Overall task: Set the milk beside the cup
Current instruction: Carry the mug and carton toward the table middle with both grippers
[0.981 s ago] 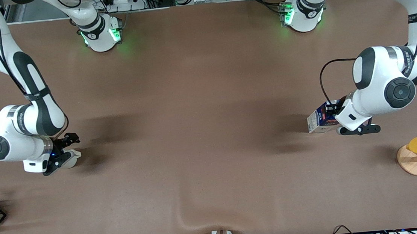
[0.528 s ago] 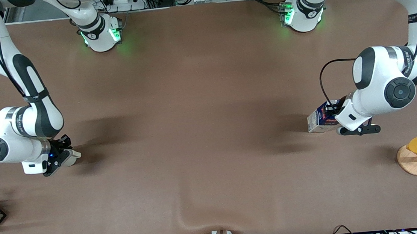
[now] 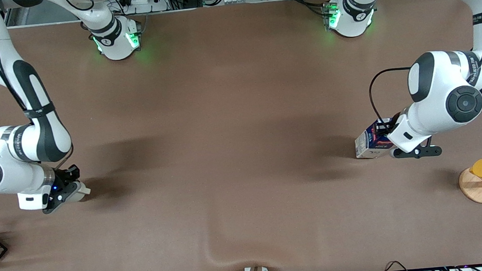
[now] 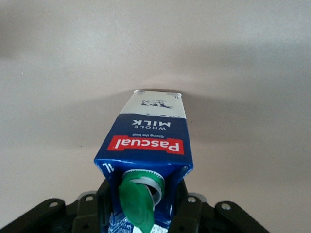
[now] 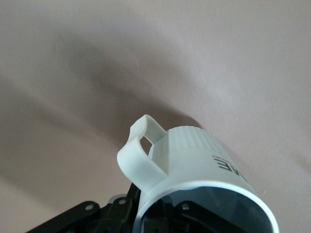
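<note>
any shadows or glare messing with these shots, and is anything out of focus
Front view: soft dark shadows spread on the table toward the middle beside both arms, with green glow at the bases; no harsh glare. Left wrist view: the milk label is sharp, while its green cap is slightly soft. Right wrist view: the cup casts a broad shadow, and its near rim is blurred.

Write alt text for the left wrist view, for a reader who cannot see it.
A dark blue milk carton with a green cap fills the middle of the picture, gripped near its top by the left gripper. Its label reads "Pascual Whole Milk". Under it lies the plain brown table.
</note>
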